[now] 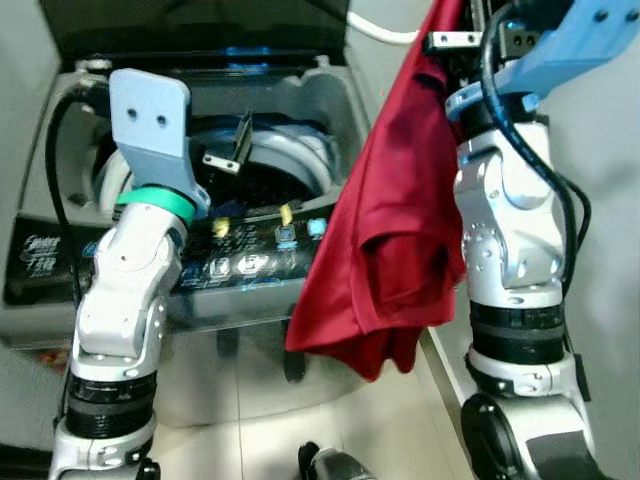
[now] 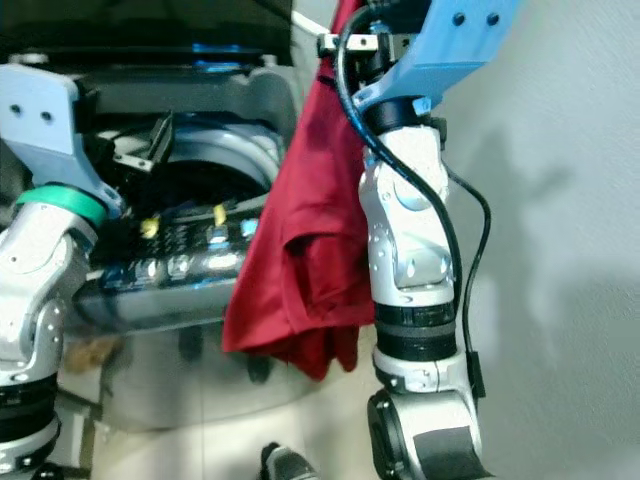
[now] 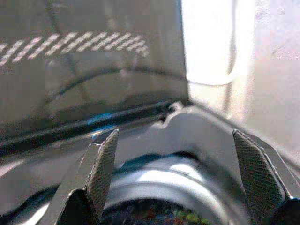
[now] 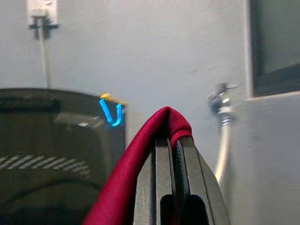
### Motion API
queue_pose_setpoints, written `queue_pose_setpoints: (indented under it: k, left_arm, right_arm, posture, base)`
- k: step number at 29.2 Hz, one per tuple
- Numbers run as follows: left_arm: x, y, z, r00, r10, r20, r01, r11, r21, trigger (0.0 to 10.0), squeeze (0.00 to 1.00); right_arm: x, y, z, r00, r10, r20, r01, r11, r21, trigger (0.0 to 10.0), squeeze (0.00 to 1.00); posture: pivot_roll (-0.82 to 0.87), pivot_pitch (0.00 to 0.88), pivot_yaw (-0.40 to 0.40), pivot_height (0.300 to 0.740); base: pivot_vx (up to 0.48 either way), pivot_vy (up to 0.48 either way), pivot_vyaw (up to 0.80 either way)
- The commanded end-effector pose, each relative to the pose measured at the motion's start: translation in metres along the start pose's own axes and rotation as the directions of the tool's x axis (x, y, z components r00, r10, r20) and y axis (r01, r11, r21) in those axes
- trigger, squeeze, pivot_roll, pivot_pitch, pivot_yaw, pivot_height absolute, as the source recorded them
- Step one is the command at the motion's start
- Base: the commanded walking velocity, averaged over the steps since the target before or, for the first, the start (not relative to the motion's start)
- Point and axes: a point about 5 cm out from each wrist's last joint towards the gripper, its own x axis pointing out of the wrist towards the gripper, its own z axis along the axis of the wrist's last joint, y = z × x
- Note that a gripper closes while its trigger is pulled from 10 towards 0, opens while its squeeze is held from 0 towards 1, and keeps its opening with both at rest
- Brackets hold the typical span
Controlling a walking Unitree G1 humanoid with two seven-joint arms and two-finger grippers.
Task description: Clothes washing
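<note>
Washer (image 1: 330, 100) drum with dark laundry (image 1: 255, 190)

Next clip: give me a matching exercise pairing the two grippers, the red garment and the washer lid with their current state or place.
Column one:
1. left gripper
2. right gripper
3. red garment
4. washing machine lid

Column two:
A. raised, leaving the drum exposed
B. fingers spread apart above the drum opening
C. hanging beside the machine, not yet in the drum
D. fingers shut on a fold of cloth

Pairs: 1-B, 2-D, 3-C, 4-A
</note>
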Motion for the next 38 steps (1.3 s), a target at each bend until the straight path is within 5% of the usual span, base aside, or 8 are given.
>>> queue_pose_setpoints:
  k: [1, 7, 27, 38]
  left_arm:
    - [-0.0019, 0.0007, -0.0034, 1.000, 0.001, -0.015, -0.001, 1.000, -0.004, 10.0, 0.00]
    - [-0.0019, 0.0008, -0.0034, 1.000, 0.001, -0.014, -0.001, 1.000, -0.001, 10.0, 0.00]
    - [-0.0023, 0.0008, -0.0017, 1.000, 0.008, -0.005, -0.008, 1.000, -0.008, 10.0, 0.00]
    - [-0.0020, 0.0003, -0.0035, 1.000, 0.007, -0.013, -0.007, 1.000, 0.002, 10.0, 0.00]
  right_arm:
    - [0.0012, 0.0019, 0.0049, 1.000, 0.000, 0.023, 0.000, 1.000, 0.009, 10.0, 0.00]
    - [0.0013, 0.0007, 0.0035, 1.000, -0.009, 0.017, 0.009, 1.000, 0.012, 10.0, 0.00]
    - [-0.0012, 0.0062, -0.0019, 1.000, 0.027, -0.003, -0.027, 1.000, 0.008, 10.0, 0.00]
    - [-0.0020, 0.0069, -0.0022, 0.999, 0.033, -0.005, -0.033, 0.999, 0.009, 10.0, 0.00]
  posture:
    - [0.07, 0.039, 0.008, 0.740]
    - [0.07, 0.036, 0.008, 0.740]
    - [0.07, 0.044, 0.008, 0.740]
    - [0.07, 0.048, 0.010, 0.740]
  base:
    - [0.000, 0.000, -0.80]
    - [0.000, 0.000, -0.80]
    - [0.000, 0.343, 0.00]
    - [0.000, 0.000, 0.00]
